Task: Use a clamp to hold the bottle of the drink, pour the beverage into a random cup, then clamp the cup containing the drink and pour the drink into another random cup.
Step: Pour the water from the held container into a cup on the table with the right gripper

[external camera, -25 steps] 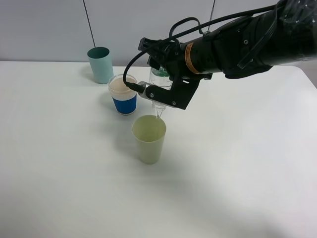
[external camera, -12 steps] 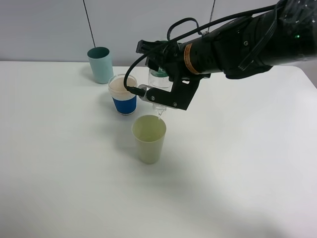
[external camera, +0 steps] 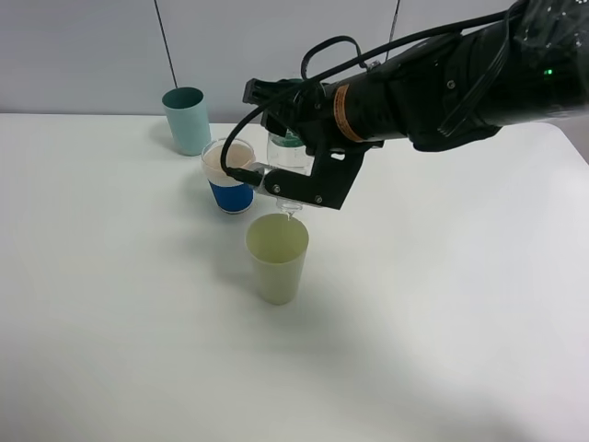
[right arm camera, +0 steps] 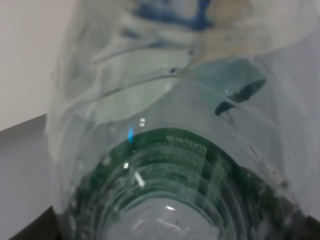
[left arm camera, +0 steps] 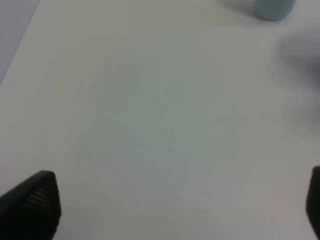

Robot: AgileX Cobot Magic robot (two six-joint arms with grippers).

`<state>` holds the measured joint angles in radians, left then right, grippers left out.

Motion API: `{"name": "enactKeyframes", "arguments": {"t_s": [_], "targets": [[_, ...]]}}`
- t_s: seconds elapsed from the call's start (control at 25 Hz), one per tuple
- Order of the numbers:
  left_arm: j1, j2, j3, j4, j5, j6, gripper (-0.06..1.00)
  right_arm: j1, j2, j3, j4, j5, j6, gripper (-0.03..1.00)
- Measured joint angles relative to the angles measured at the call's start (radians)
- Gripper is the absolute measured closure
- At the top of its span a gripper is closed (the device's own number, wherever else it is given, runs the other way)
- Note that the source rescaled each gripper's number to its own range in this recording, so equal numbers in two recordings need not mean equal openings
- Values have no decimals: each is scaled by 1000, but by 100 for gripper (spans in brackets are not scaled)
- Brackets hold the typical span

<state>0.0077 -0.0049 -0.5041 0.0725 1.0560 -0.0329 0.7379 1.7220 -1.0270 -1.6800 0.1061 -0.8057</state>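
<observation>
My right gripper [external camera: 296, 184] is shut on the clear bottle [external camera: 287, 152], which is tipped mouth down over the pale yellow-green cup [external camera: 277, 258]. A thin trickle of beverage [external camera: 293, 215] runs from the bottle's mouth to that cup's rim. In the right wrist view the bottle [right arm camera: 165, 150] with its green label fills the picture. The teal cup [external camera: 187, 121] stands at the back left, apart from the arm. My left gripper [left arm camera: 172, 220] is open over bare table, one dark fingertip [left arm camera: 30, 205] at each lower corner; the teal cup [left arm camera: 272, 7] shows far off.
A blue-banded white cup [external camera: 229, 177] stands just behind and left of the yellow-green cup, close to the gripper's cable. The white table [external camera: 442, 331] stretches wide around the cups. The thick black right arm [external camera: 442, 83] reaches in from the upper right.
The right arm has shifted slightly left and tipped the bottle a little further over the yellow-green cup. The cups have not moved.
</observation>
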Motion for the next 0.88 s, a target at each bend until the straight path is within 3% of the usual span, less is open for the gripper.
{"name": "enactKeyframes", "arguments": {"t_s": [0.52,0.88], "targets": [[0,0,0,0,0,0,-6,33,1,-45,0,23,-20,94],[0,0,0,0,0,0,-6,54,1,-51,-15,30,-93,94]]}}
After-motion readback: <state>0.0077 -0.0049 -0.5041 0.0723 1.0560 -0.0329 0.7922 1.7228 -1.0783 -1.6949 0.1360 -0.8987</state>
